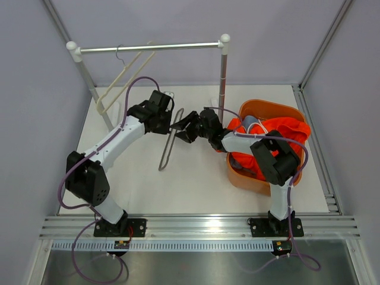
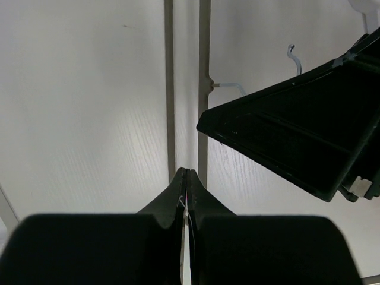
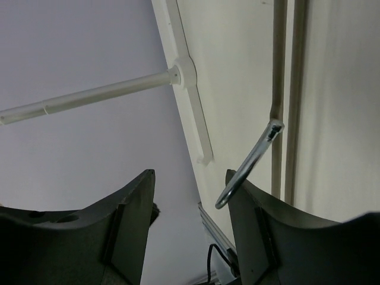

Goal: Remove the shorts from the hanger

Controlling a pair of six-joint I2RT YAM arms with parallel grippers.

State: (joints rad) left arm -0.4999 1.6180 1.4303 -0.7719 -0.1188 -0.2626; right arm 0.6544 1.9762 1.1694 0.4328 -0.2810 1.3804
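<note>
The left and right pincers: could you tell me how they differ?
The left pincer is shut tight; the right pincer stands open. The right pincer has the metal hook within its gap; the left pincer lies beside the grey hanger bars. Both are black, over the white table.
</note>
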